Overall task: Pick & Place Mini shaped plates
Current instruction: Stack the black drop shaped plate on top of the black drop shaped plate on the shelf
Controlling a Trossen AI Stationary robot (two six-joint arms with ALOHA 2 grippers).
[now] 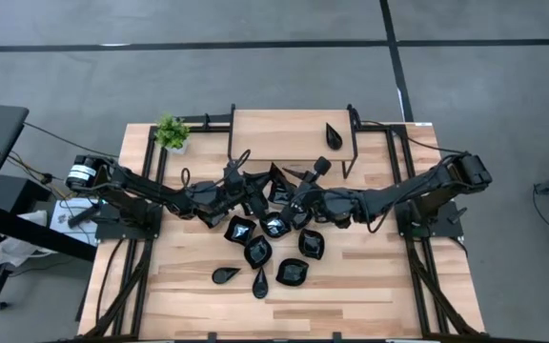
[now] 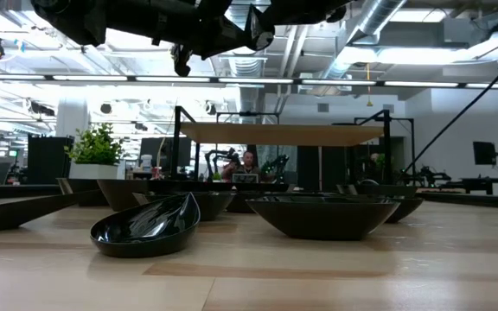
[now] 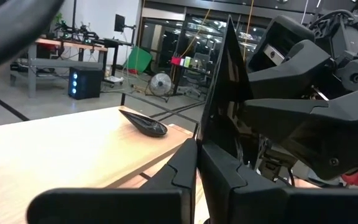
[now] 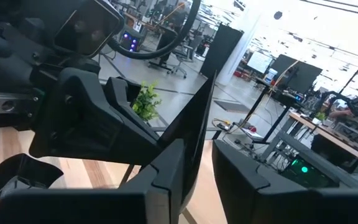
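Two grippers meeting at one mini plate above the worktop centre; we read no lettering anywhere.

Left gripper (image 3: 197, 163) clenched on a black plate (image 3: 224, 87) held edge-up. Right gripper (image 4: 197, 163) straddles what seems the same plate, not visibly clamped. Other plates (image 1: 257, 252) scattered on the worktop (image 1: 370, 276); one (image 1: 334, 135) on the raised shelf (image 1: 274, 133).

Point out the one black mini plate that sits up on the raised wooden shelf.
It is the teardrop-shaped plate lying alone near the shelf's right end; all the other plates are lower, clustered on the main table or by the arms.
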